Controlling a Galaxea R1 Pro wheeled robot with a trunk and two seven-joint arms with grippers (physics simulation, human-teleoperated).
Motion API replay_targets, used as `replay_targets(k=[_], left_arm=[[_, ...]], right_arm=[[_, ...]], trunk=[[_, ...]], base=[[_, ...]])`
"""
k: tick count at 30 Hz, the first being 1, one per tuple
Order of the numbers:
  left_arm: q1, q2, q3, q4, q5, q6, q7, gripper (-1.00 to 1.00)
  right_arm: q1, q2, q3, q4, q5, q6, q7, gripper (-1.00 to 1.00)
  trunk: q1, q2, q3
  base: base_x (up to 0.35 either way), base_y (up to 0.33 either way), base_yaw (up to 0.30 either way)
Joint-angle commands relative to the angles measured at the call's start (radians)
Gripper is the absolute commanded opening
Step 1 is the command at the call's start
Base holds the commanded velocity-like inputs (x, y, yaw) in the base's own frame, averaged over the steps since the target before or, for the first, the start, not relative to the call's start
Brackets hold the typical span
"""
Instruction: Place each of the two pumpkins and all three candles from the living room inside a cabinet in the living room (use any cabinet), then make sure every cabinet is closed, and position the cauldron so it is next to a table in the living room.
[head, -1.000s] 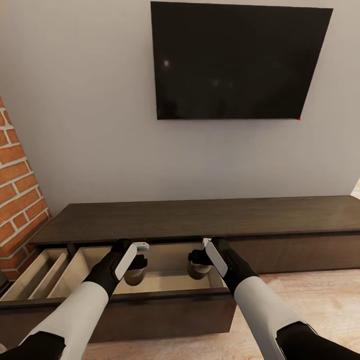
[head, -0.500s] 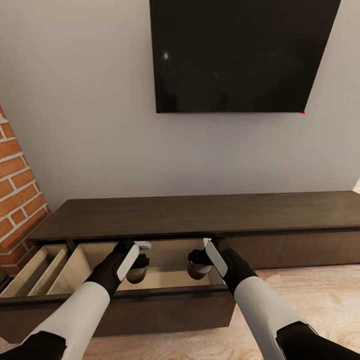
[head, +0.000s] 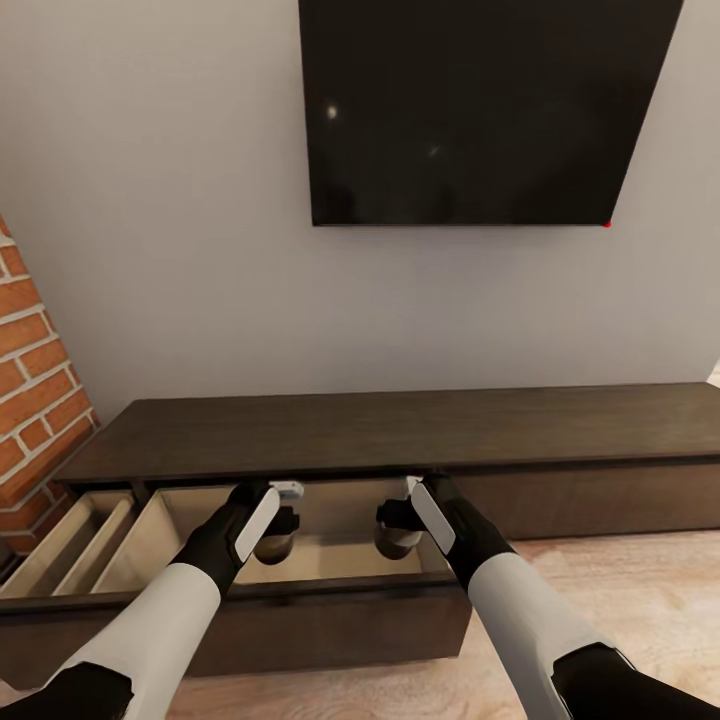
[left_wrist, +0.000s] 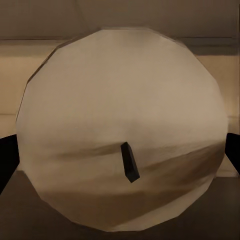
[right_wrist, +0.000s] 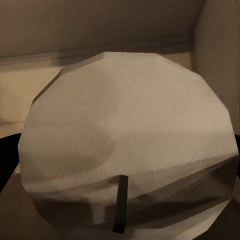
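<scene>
The dark brown cabinet (head: 400, 430) runs along the wall below the TV, and its middle drawer (head: 330, 605) is pulled out. My left gripper (head: 276, 522) is shut on a beige candle (head: 270, 549) hanging inside that drawer. My right gripper (head: 396, 516) is shut on a second candle (head: 397, 543) in the same drawer, farther right. In the left wrist view the candle (left_wrist: 120, 115) shows its round top and dark wick, with dark fingertips (left_wrist: 7, 160) at its sides. The right wrist view shows its candle (right_wrist: 130, 145) the same way.
A second open drawer (head: 60, 560) with dividers sits at the far left, beside the brick fireplace (head: 30, 400). The cabinet's right drawer front (head: 600, 505) is shut. A black TV (head: 470, 110) hangs on the wall. Light wood floor (head: 630, 600) lies to the right.
The whole head view shifted slightly from a second ago, so the camera moved. Both grippers still hold their candles in the same spots over the drawer.
</scene>
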Motion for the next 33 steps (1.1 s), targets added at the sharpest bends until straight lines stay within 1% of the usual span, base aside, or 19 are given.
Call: replay_targets(k=[1,33], left_arm=[[-0.001,0.001,-0.003,-0.003,0.01,0.002,0.01,-1.0],[0.001,0.001,-0.003,-0.012,0.01,0.003,0.011,-1.0]], right_arm=[[-0.001,0.0,0.002,-0.001,-0.009,0.002,-0.009,-1.0],[-0.001,0.0,0.002,-0.001,-0.009,0.002,-0.009,-1.0]], trunk=[[0.0,0.0,-0.001],[0.0,0.0,-0.001]], base=[[0.155,0.0,0.0],[0.082,0.0,0.0]])
